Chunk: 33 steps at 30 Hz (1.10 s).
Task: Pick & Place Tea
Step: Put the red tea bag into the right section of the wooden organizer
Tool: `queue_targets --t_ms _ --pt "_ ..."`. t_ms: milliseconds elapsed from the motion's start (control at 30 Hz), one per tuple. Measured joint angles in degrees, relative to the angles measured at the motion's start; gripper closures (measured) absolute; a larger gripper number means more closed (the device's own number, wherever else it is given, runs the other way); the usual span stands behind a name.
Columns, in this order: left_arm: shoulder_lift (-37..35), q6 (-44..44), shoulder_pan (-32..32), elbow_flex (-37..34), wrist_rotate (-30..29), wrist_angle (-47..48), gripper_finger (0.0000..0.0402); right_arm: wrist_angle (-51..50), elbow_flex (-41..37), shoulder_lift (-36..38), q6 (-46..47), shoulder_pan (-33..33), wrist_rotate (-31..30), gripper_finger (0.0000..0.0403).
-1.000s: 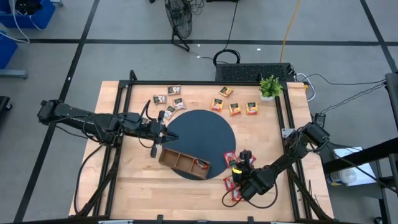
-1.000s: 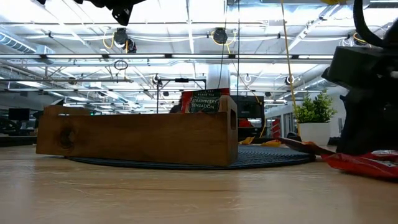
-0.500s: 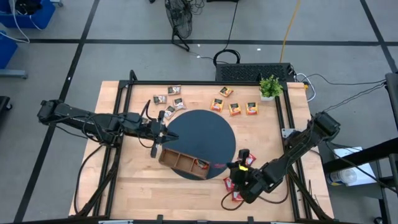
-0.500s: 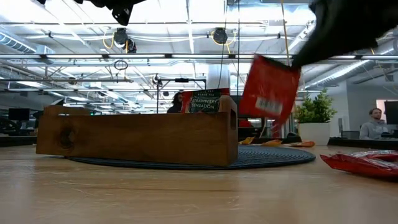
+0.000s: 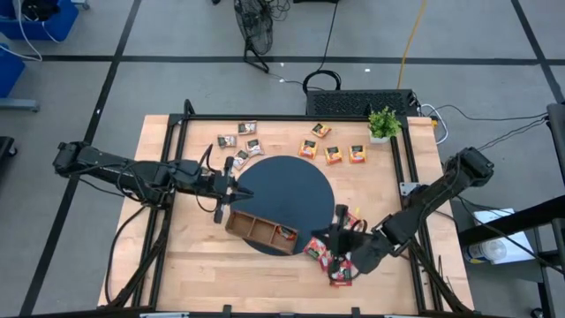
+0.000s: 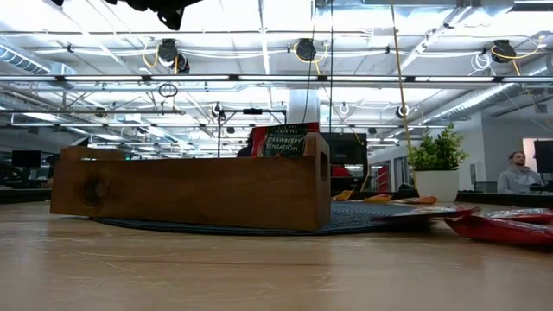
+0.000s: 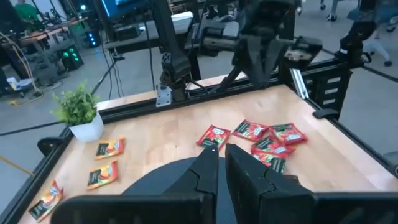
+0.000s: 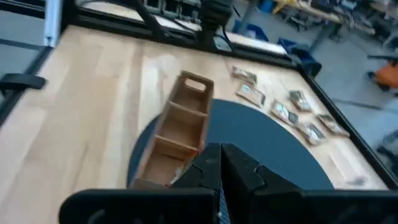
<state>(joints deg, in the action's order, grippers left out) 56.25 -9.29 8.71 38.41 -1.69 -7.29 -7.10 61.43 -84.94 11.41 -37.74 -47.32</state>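
A long wooden tray [image 5: 261, 232] lies on the near edge of the round dark mat [image 5: 287, 190]. One red sachet [image 6: 285, 140] stands in the tray's right compartment. My right gripper [image 5: 325, 240] hovers by the tray's right end, shut and empty; its own view looks along the tray [image 8: 180, 127]. My left gripper [image 5: 237, 188] hangs shut and empty over the mat's left edge [image 7: 221, 154]. More red sachets [image 5: 341, 269] lie flat on the table at the near right. My right gripper holds nothing in its shut fingers, which slant down from the table's right side. A red sachet lies at the mat's edge beside the tray's right end.
Dark brown sachets [image 5: 240, 146] lie at the far left of the table and orange ones [image 5: 333, 152] at the far middle. A small potted plant [image 5: 383, 124] stands at the far right corner. Black rails [image 5: 402, 168] run along the table's sides.
My right gripper has risen from the red pile at the near right, out of the low view. It has tipped toward level and gone left toward the tray's right end.
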Motion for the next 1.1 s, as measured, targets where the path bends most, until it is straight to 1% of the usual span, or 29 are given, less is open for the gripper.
queue_targets --t_ms 67,100,200,233,333,400,467,533,633,800,933,1100 --pt "0.0 0.6 0.0 0.0 0.0 -0.2 0.0364 -0.8 0.0 -1.5 0.0 0.9 4.0 0.0397" --pt "0.0 0.6 0.0 0.0 0.0 -0.2 0.0364 -0.6 0.0 -3.0 -0.5 1.4 7.2 0.0389" --pt "0.0 0.4 0.0 0.0 0.0 -0.2 0.0364 -0.9 0.0 -8.7 -2.0 2.5 14.6 0.0343" --pt "0.0 0.4 0.0 0.0 0.0 -0.2 0.0364 -1.0 0.0 -10.4 -2.2 2.8 15.7 0.0321" --pt "0.0 0.4 0.0 0.0 0.0 -0.2 0.0364 -4.1 1.3 -14.9 -1.0 2.9 16.1 0.025" --pt "0.0 0.4 0.0 0.0 0.0 -0.2 0.0364 -8.9 2.9 -17.4 0.0 2.3 17.7 0.0206" --pt "0.0 0.5 0.0 0.0 0.0 -0.2 0.0364 -14.7 5.7 -19.7 2.0 1.2 17.9 0.0171" --pt "0.0 0.5 0.0 0.0 0.0 -0.2 0.0364 -19.2 9.8 -21.6 3.6 0.0 18.0 0.0151" --pt "0.0 0.6 0.0 0.0 0.0 -0.3 0.0364 -24.8 16.6 -24.9 5.8 -1.6 17.6 0.0142" --pt "0.0 0.6 0.0 0.0 0.1 -0.3 0.0364 -33.2 26.2 -31.8 8.7 -3.7 18.0 0.0159" --pt "0.0 0.6 0.0 0.0 0.0 -0.3 0.0364 -39.3 29.6 -37.2 11.5 -4.3 19.3 0.017" --pt "0.0 0.6 0.0 0.0 0.1 -0.3 0.0364 -42.9 30.9 -39.4 14.3 -4.4 18.5 0.017"
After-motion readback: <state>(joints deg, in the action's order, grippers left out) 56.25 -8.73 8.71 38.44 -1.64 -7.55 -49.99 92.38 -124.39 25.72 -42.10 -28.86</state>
